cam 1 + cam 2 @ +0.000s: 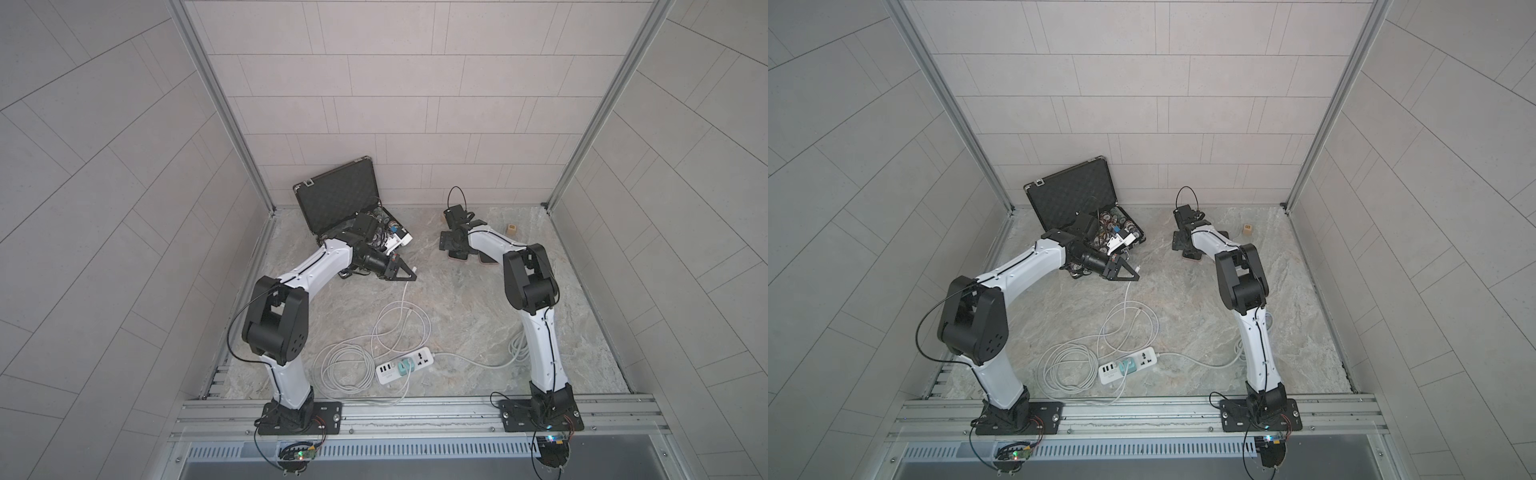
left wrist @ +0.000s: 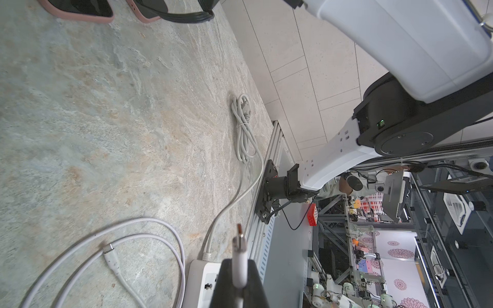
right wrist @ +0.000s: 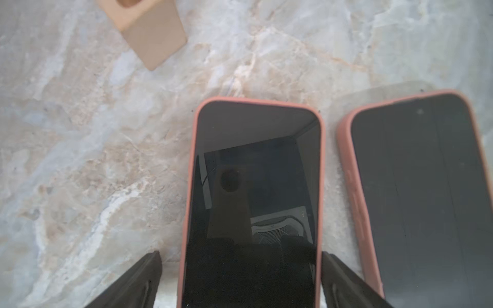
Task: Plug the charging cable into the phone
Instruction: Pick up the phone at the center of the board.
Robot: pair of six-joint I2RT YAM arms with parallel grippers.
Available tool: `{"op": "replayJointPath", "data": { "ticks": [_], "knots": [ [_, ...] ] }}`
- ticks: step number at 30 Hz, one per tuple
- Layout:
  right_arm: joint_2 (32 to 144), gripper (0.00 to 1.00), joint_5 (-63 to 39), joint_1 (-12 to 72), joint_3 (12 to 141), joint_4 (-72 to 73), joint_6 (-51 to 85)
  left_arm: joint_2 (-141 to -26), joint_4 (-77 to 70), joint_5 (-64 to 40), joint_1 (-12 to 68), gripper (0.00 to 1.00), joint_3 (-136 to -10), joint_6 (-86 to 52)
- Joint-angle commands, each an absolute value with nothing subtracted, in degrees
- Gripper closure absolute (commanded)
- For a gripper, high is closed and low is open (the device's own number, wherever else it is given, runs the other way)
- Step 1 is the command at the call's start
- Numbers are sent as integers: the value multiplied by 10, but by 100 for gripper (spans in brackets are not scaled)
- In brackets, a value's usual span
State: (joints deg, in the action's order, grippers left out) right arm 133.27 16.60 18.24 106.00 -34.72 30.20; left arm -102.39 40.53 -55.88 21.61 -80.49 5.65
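A white charging cable plug (image 2: pixel 239 256) sticks out of my left gripper (image 2: pixel 238 269), which is shut on it. In both top views that gripper (image 1: pixel 413 276) (image 1: pixel 1136 277) hovers above the table's middle, and the cable (image 1: pixel 405 299) hangs down from it to loose loops. Two phones in pink cases lie side by side at the back right. My right gripper (image 3: pixel 241 256) is open and straddles one phone (image 3: pixel 253 186); one finger (image 3: pixel 330 266) touches its edge, and the opposite one stands a little off. The second phone (image 3: pixel 421 200) lies just beside it.
An open black case (image 1: pixel 340 199) of small parts stands at the back left. A white power strip (image 1: pixel 405 365) with coiled cords lies near the front. A small wooden block (image 1: pixel 511 229) sits at the back right, and a bundled grey cord (image 2: pixel 244 128) lies by the right arm's base.
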Motion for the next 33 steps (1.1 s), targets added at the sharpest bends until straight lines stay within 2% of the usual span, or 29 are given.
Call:
{"op": "replayJointPath", "data": {
  "ticks": [1, 6, 15, 18, 22, 23, 24, 33],
  "knots": [
    [1341, 15, 215, 181, 1053, -387, 327, -1002, 414, -563, 211, 100, -800, 68],
    [1308, 34, 151, 181, 1007, -347, 295, -1002, 413, -562, 205, 100, -798, 69],
    [1228, 32, 117, 182, 951, -352, 218, -1000, 448, -559, 186, 100, -813, 95],
    [1191, 29, 97, 181, 912, -349, 203, -1000, 462, -555, 179, 100, -817, 108],
    [1171, 12, 98, 173, 886, -338, 222, -1003, 459, -561, 173, 100, -813, 106],
    [1169, 2, 85, 169, 889, -338, 231, -1004, 456, -564, 173, 100, -812, 104],
    [1166, 0, 79, 167, 893, -336, 242, -1003, 454, -566, 174, 100, -810, 102],
    [1232, 0, 113, 160, 990, -317, 306, -999, 430, -568, 174, 100, -795, 85]
  ]
}}
